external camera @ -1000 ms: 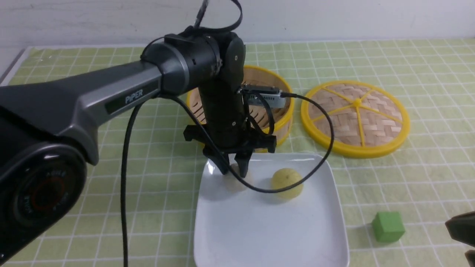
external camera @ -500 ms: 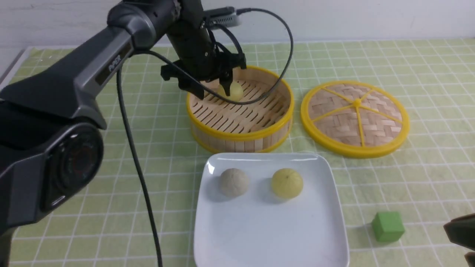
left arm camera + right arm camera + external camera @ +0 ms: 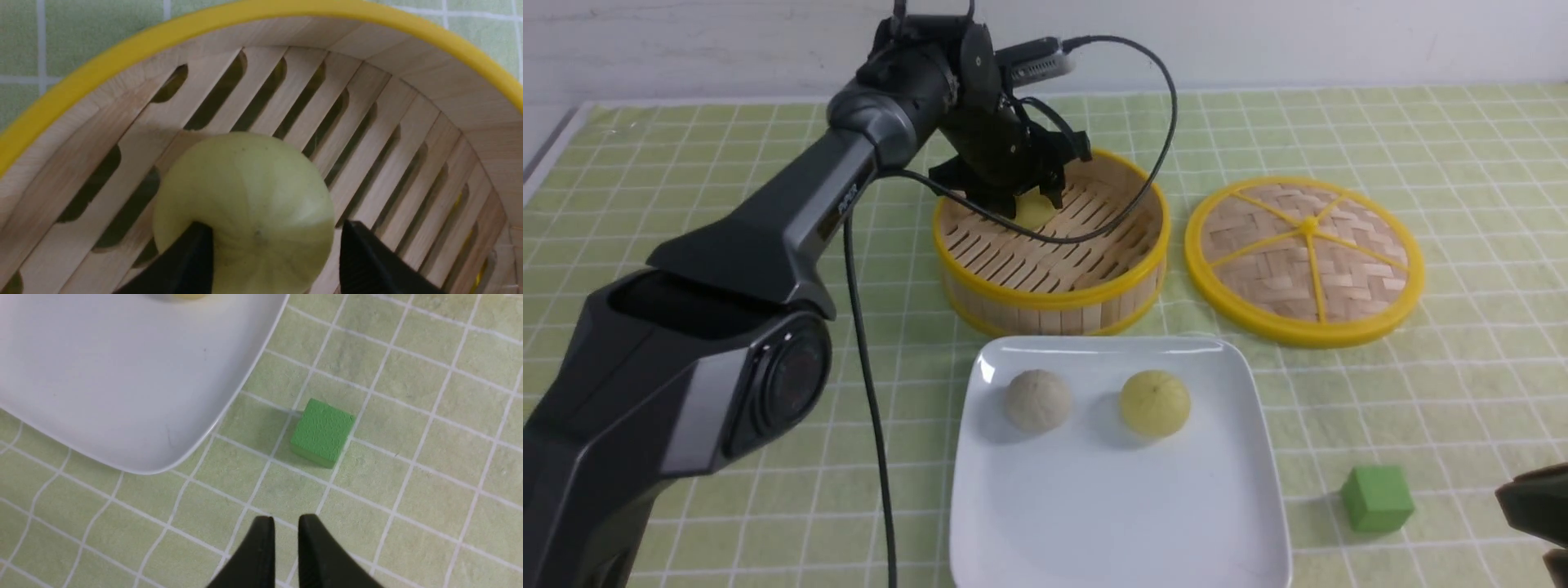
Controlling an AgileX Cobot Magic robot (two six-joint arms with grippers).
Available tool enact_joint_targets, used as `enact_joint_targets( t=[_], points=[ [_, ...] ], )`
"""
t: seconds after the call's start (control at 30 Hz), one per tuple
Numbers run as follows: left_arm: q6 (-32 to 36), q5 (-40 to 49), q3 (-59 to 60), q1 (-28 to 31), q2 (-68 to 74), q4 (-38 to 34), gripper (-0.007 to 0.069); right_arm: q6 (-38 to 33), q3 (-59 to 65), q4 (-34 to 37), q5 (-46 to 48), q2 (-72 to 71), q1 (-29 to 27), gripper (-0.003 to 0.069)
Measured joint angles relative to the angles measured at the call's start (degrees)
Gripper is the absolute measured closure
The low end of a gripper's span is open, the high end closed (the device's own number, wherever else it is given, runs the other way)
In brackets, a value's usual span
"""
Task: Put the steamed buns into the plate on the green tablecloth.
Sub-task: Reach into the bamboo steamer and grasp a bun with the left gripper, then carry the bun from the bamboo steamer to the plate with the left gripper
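A greyish-beige bun (image 3: 1037, 400) and a pale yellow bun (image 3: 1154, 403) lie on the white square plate (image 3: 1111, 506), which stands on the green tablecloth (image 3: 1421, 392). A third pale yellow bun (image 3: 1036, 214) sits in the bamboo steamer basket (image 3: 1054, 298). My left gripper (image 3: 1031, 204) is lowered into the basket, open, with its fingers on either side of this bun (image 3: 245, 196). One finger (image 3: 192, 257) overlaps the bun and the other (image 3: 363, 253) stands just beside it. My right gripper (image 3: 286, 524) is slightly open and empty above the cloth near the plate's corner (image 3: 122, 375).
The round woven lid (image 3: 1305, 260) lies right of the basket. A green cube (image 3: 1376, 498) sits on the cloth right of the plate, just ahead of my right gripper in its wrist view (image 3: 322, 432). The basket's wall (image 3: 408, 61) curves closely round the left gripper.
My left gripper let go of the greyish-beige bun on the plate, rose, swung back to the steamer basket and lowered around the bun there. The right arm has not moved.
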Motion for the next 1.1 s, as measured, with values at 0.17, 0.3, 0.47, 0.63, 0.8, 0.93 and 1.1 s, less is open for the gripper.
enact_joint_targets(
  t=[0.17, 0.3, 0.47, 0.63, 0.8, 0.93, 1.1],
  points=[
    [1.14, 2.37, -0.34, 0.0, 0.0, 2.18, 0.0494, 0.0, 0.0, 0.31, 0.05, 0.0, 0.0, 0.054],
    [1.19, 3.41, -0.51, 0.0, 0.0, 3.62, 0.06, 0.0, 0.0, 0.81, 0.43, 0.0, 0.0, 0.0535],
    [1.5, 7.11, -0.51, -0.03, -1.72, 4.4, 0.0605, 0.0, 0.0, 0.9, 0.85, 0.0, 0.0, 0.0529],
    [4.94, 13.5, -0.22, -0.03, -9.17, 4.73, 0.0605, 0.0, 0.0, 1.07, 0.94, 0.0, 0.0, 0.0524],
    [7.83, 13.5, 1.95, -0.13, -21.36, 1.28, 0.0605, 0.0, 0.0, 1.28, 0.98, 0.0, 0.0, 0.0517],
    [10.47, 13.5, 14.73, -1.78, -33.42, -1.15, 0.0603, 0.0, 0.0, 1.28, 1.03, 0.0, 0.0, 0.0514],
    [11.92, 13.49, 42.56, -7.47, -45.16, -0.32, 0.0603, 0.0, 0.0, 1.28, 1.08, 0.0, 0.0, 0.0506]
  ],
)
